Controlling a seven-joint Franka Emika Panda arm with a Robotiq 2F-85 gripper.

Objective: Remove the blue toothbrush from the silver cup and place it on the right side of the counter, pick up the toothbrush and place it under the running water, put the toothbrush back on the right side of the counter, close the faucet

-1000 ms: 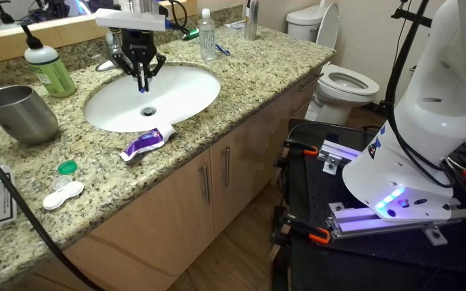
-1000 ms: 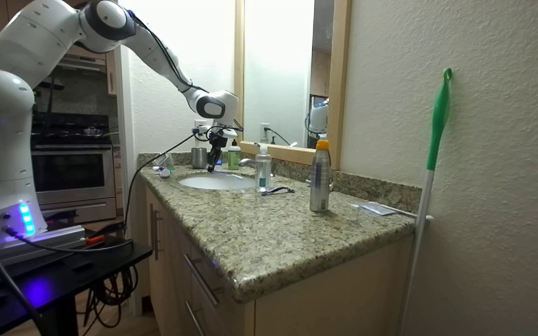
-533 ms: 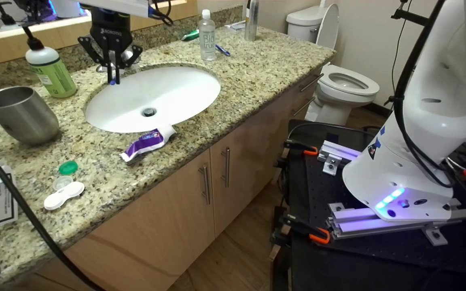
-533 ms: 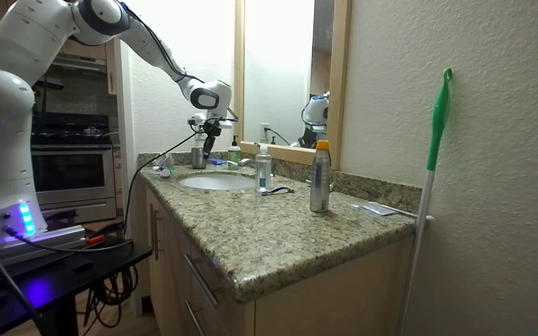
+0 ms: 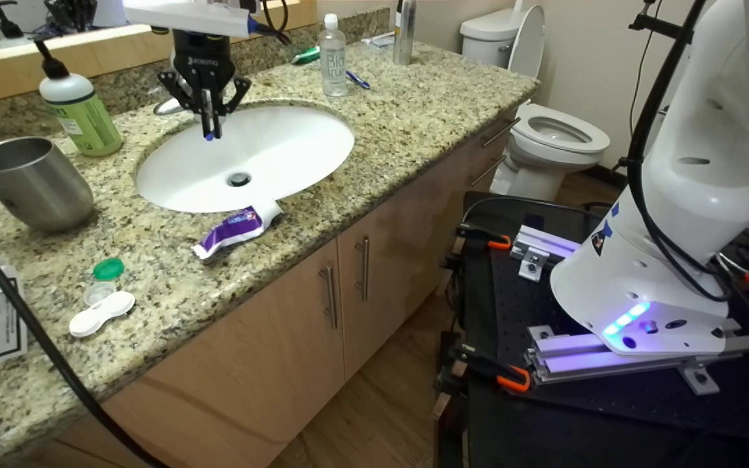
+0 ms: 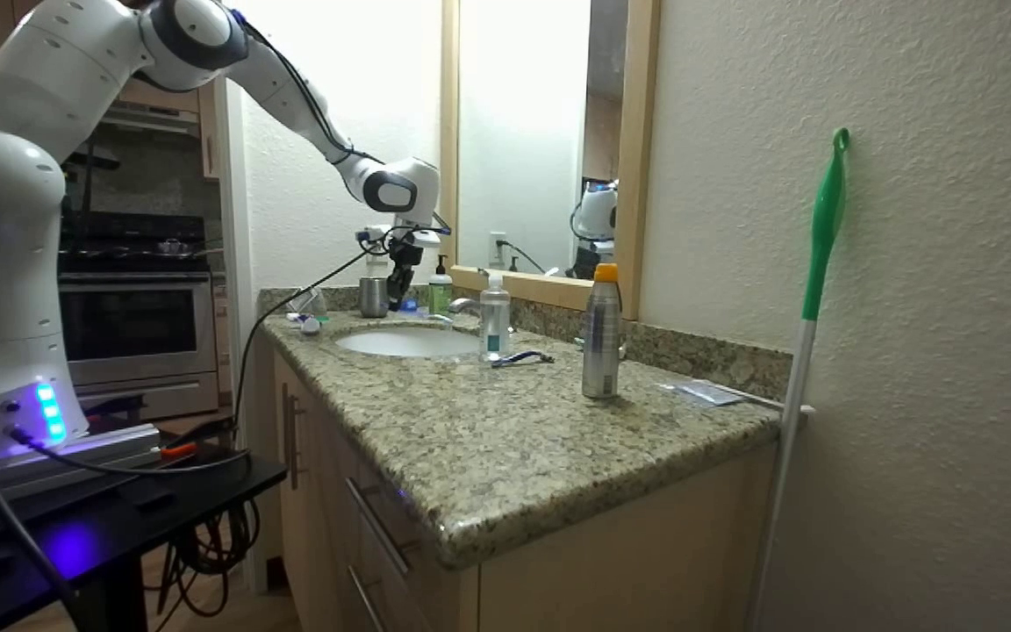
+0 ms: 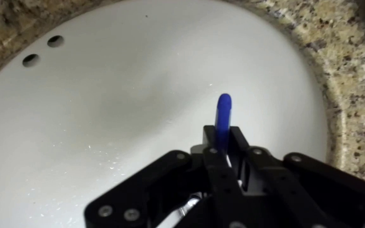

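My gripper [image 5: 212, 134] is shut on the blue toothbrush [image 7: 223, 115] and holds it above the white sink basin [image 5: 303, 162]. The blue end sticks out past the fingertips in the wrist view. A small blue tip shows below the fingers in an exterior view. The faucet [image 6: 463, 304] is at the back of the basin, partly hidden behind the gripper in an exterior view [image 5: 170, 106]. I cannot tell whether water runs; drops lie in the basin. The silver cup [image 5: 36, 185] stands upright on the speckled counter [image 5: 426, 104], left of the basin.
A purple-and-white tube [image 5: 235, 231] lies at the basin's front edge. A green soap bottle [image 5: 85, 120] stands behind the cup. A clear bottle [image 6: 495, 318], a blue razor [image 6: 523, 358] and a metal can [image 6: 600, 342] are right of the basin. A white lens case [image 5: 101, 314] lies front left.
My gripper, with the toothbrush in it, moved left towards the soap bottle, then came part of the way back right over the basin. The cup and the counter items have not moved.
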